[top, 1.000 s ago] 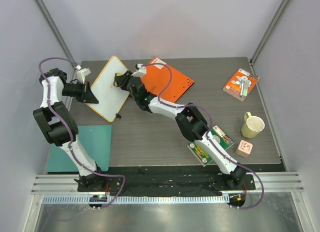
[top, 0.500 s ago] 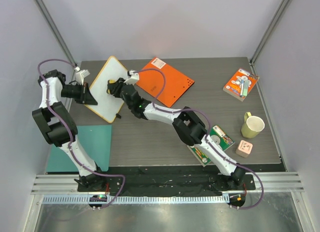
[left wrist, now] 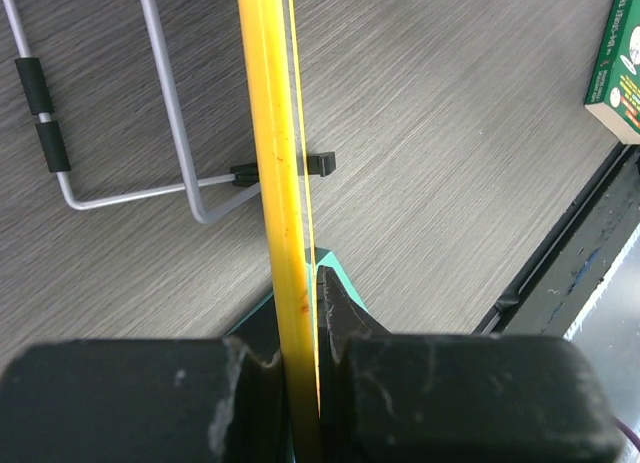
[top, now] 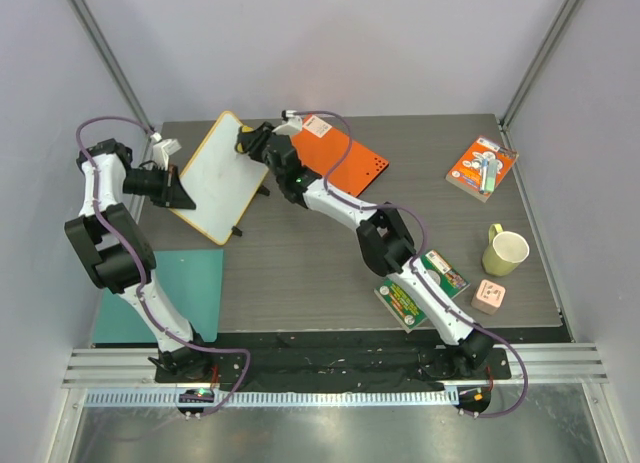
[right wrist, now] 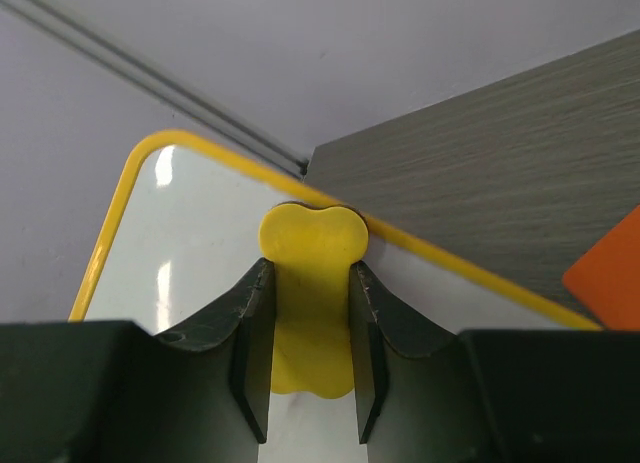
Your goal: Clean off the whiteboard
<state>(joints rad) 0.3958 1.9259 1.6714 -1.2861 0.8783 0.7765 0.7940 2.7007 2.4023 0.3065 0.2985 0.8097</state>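
The whiteboard (top: 220, 173) stands tilted on a wire stand at the back left of the table; its face looks plain white with a yellow rim. My left gripper (top: 180, 188) is shut on its left rim, seen edge-on in the left wrist view (left wrist: 282, 183). My right gripper (top: 247, 141) is shut on a yellow eraser (right wrist: 312, 303) and presses it against the board's face (right wrist: 190, 253) near the top right rim. In the top view the eraser is mostly hidden by the gripper.
A solid orange board (top: 340, 163) lies just right of the whiteboard. A teal sheet (top: 190, 283) lies front left. The wire stand (left wrist: 170, 133) props the whiteboard. A green book (top: 425, 283), a yellow mug (top: 505, 251), a pink cube (top: 489, 296) and an orange packet (top: 482, 167) lie at the right.
My right gripper has swept with the eraser across the board: from its right edge to its middle, then up to the top right rim. The left gripper has kept its hold.
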